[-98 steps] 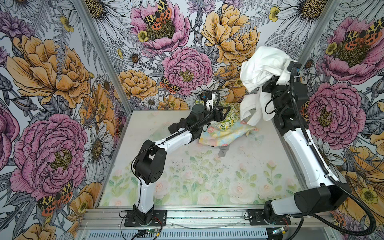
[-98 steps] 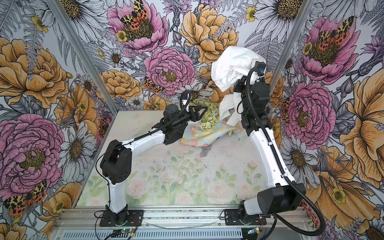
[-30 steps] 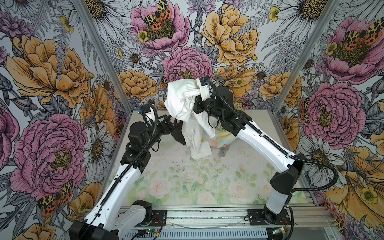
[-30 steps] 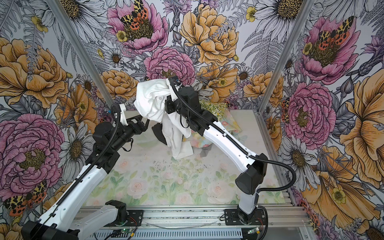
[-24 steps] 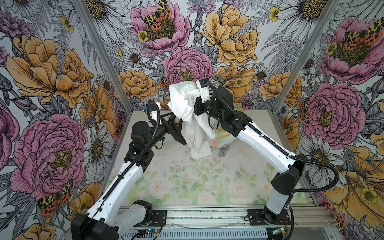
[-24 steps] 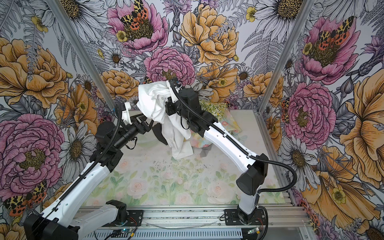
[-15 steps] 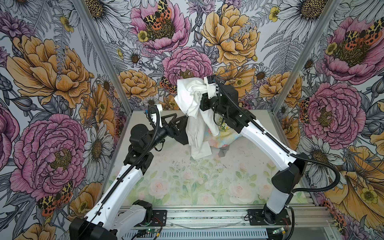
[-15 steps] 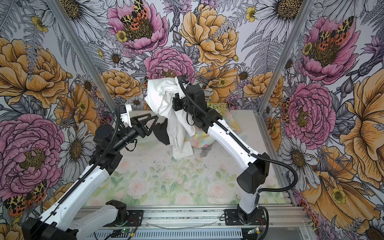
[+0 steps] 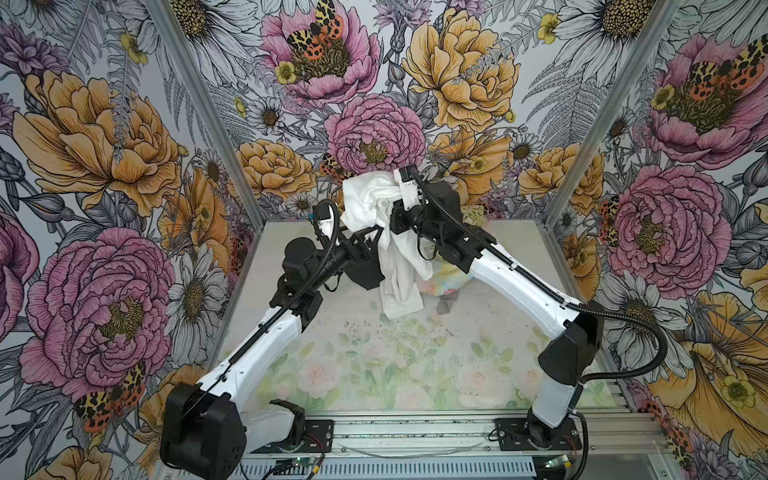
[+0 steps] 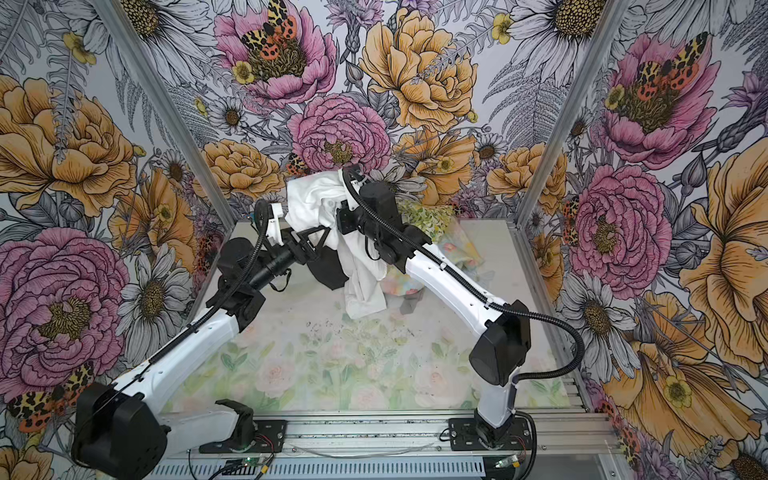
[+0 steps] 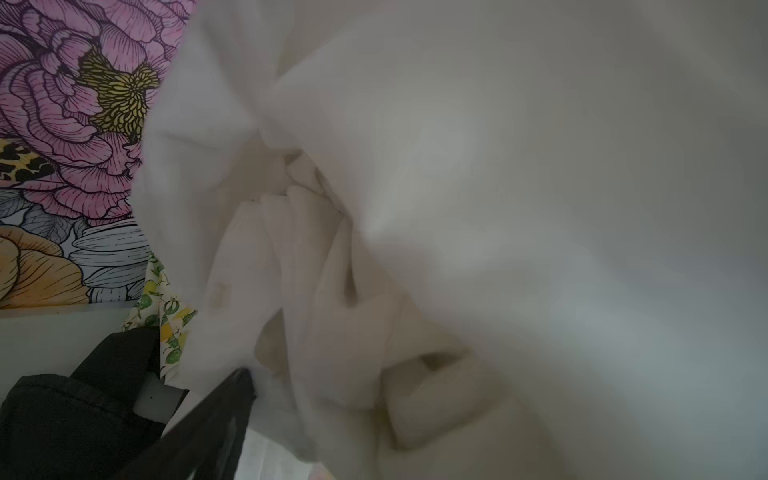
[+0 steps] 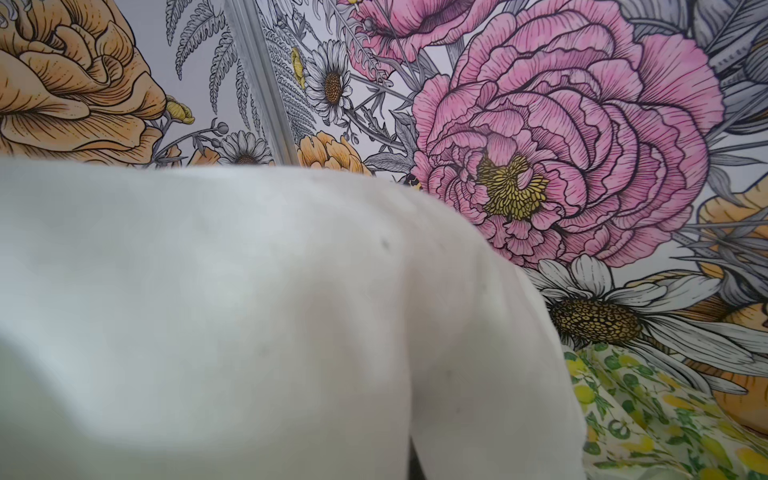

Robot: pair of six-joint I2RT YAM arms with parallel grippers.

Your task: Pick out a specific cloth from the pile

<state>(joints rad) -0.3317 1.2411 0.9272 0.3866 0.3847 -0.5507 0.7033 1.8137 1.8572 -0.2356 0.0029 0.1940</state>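
Legible markings: none. No text, label, brand, number or sign can be read on any surface in both top views or in either wrist view (a small pale patch (image 11: 219,293) on the cloth (image 11: 415,187) is too blurred to show any print).

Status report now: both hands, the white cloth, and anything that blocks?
Right hand shut on the white cloth, raised. Left hand open at its hanging folds. Tail reaches the table beside the pile. Black cloth close under left hand.
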